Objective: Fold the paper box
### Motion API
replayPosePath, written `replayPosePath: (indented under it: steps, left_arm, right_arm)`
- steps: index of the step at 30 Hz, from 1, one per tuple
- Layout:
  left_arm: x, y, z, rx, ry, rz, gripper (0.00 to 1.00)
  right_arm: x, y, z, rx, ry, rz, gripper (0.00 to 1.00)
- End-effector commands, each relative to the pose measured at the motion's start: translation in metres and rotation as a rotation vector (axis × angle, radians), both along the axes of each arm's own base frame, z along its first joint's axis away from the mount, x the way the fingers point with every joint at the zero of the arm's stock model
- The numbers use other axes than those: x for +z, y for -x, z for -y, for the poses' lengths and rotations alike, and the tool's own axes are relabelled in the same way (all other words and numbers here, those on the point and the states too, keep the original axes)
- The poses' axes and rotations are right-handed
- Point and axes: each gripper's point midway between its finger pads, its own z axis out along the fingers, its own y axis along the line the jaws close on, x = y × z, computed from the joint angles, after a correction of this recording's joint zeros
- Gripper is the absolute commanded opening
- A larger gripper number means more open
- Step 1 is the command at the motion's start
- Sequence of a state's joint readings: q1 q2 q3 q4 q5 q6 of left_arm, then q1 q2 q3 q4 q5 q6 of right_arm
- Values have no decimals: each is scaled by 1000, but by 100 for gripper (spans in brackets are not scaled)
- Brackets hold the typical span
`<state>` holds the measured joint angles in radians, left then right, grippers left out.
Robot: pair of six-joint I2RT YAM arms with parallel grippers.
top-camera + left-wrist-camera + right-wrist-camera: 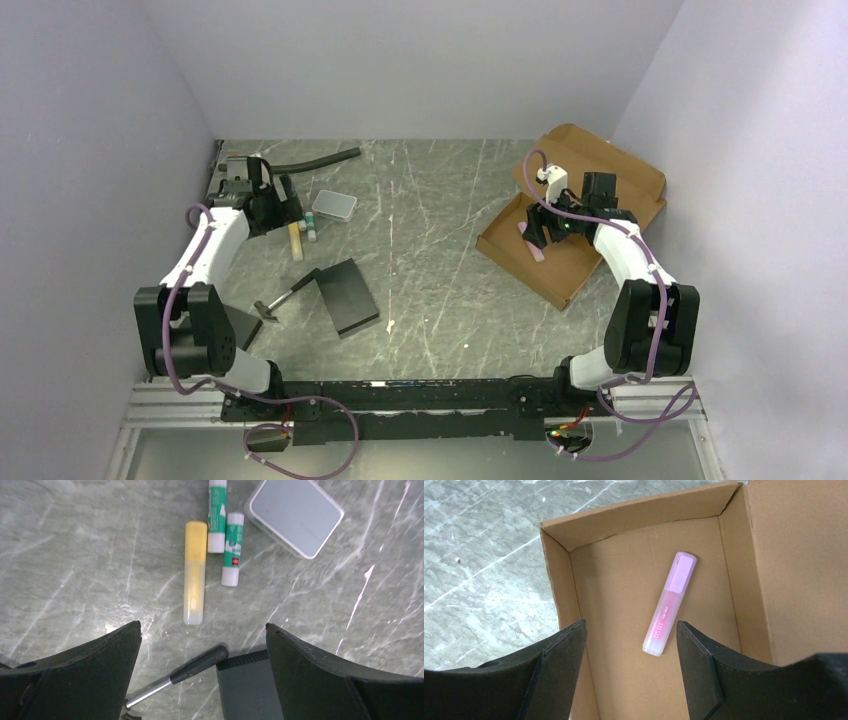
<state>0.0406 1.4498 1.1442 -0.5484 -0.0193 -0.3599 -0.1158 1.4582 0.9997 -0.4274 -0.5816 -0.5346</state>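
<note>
The paper box (562, 272) is a shallow brown cardboard mailer at the back right, its lid (612, 170) open and leaning toward the right wall. A pink highlighter (670, 604) lies on the box floor (614, 580). My right gripper (631, 622) hangs open over the inside of the box, just short of the highlighter and holding nothing; in the top view the right gripper (538, 228) is above the tray's left part. My left gripper (202, 625) is wide open and empty above the table at the far left, away from the box.
Below the left gripper lie a yellow highlighter (194, 572), two green-white glue sticks (232, 547), a flat grey case (295, 515), a black-handled tool (197, 665) and a black slab (345, 295). A black hose (310, 160) lies at the back left. Walls stand close on both sides.
</note>
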Motion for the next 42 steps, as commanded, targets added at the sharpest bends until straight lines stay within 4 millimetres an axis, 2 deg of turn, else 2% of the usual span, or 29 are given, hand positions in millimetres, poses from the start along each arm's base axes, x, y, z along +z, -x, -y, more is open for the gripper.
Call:
replayPosePath:
  steps: [1,9,13,14,16,24,26,29,32,34,39,42]
  left_arm:
    - [-1,6,9,-82,59,-41,100]
    - [-24,9,3,-80,121,-113,100]
    - [-46,10,8,-86,158,-184,99]
    - [-54,17,3,-47,150,-253,99]
    - [-62,18,-10,19,101,-327,100]
    - [-74,11,-16,99,96,-328,100]
    - [-81,3,-4,63,157,-335,95]
    - [-96,-4,-1,39,173,-391,85]
    - [-100,-11,5,7,200,-410,79]
    - [-100,-12,4,3,177,-403,78]
    - [-108,-11,-7,25,73,-457,66]
    - [-117,-9,-2,-4,25,-509,61]
  right_arm:
    - [22,-7,-6,41,0,65,70]
    - [16,-7,-7,46,9,51,71]
    - [15,-6,-8,49,3,47,71]
    - [15,-6,-8,49,3,48,71]
    - [15,-6,-8,50,3,50,71]
    - [17,-6,-11,58,-2,52,72]
    - [15,-5,-12,63,0,46,72]
    - [15,-5,-15,71,1,46,72]
    - [15,-5,-15,71,2,46,72]
    - [15,-5,-15,72,2,47,72]
    - [12,-4,-17,81,3,38,72]
    - [12,-4,-17,84,4,36,73]
